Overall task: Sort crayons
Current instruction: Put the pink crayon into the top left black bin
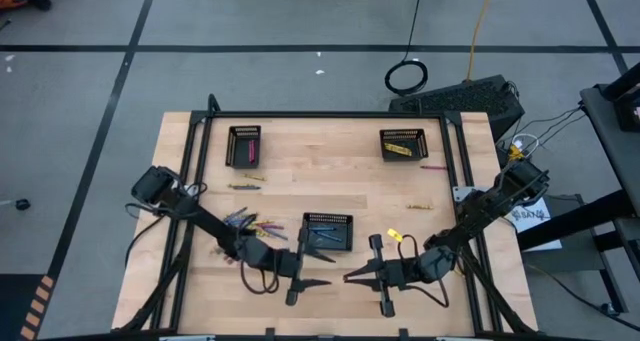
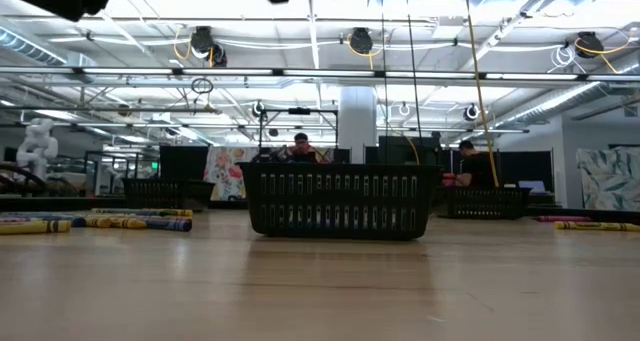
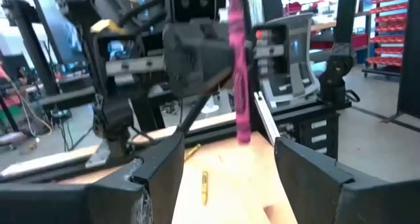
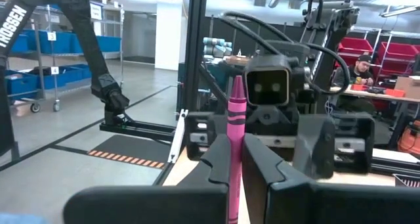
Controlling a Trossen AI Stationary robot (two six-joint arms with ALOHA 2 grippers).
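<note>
From above: both arms meeting at the near edge of the worktop (image 1: pixel 200 281), left hand (image 1: pixel 318 282) and right hand (image 1: pixel 352 275) tip to tip below the middle tray (image 1: pixel 327 233). Loose crayons (image 1: pixel 247 224) heaped beside the left arm, a yellow one (image 1: pixel 394 235) near the right arm, more scattered toward the two far trays, one (image 1: pixel 244 146) holding pink, the other (image 1: pixel 402 144) yellow.

At worktop level: middle tray dead ahead, crayons lying flat off to either side, dark parts of the left arm and hand visible at the top edge.

Left wrist view: own fingers spread wide, gripping nothing; pink crayon (image 3: pixel 238 66) standing upright in the facing hand, between those spread fingers.

Right wrist view: fingers clenched on the pink crayon (image 4: pixel 234 152), pinched low with its tip pointing up toward the opposite hand.

Looks like a hand-to-hand pass, judged mid-transfer. Risks: letting go before the left hand closes, dropping the crayon over the near edge; closing off-centre, tipping or snapping the thin stick; fingertips colliding at such close quarters.
</note>
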